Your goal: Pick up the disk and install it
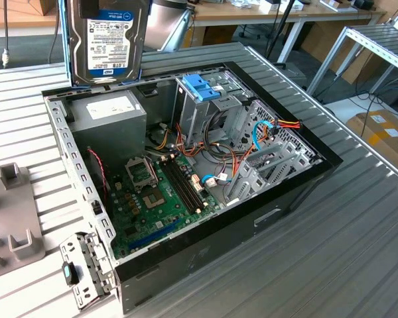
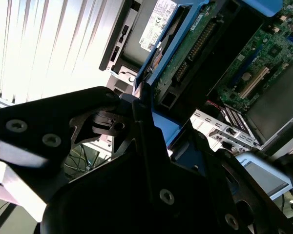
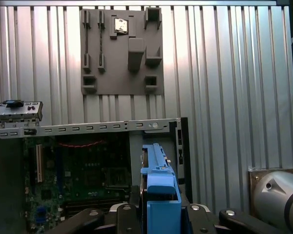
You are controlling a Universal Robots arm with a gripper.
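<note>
The disk [image 1: 106, 43], a flat dark slab with a white label framed in glossy blue plastic, hangs upright over the boxy grey power supply [image 1: 109, 112] of the open metal computer case [image 1: 265, 218] on the ribbed aluminium worktop [image 1: 358, 265]; matte black jaws pinch its blue carrier from both sides

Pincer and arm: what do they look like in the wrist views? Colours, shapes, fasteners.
The pincer is matte black, built from flat, angular linkage plates with rounded pivots, fastened by silver screws. In the first wrist view the arm shows as a smooth, rounded silver-grey housing.
</note>
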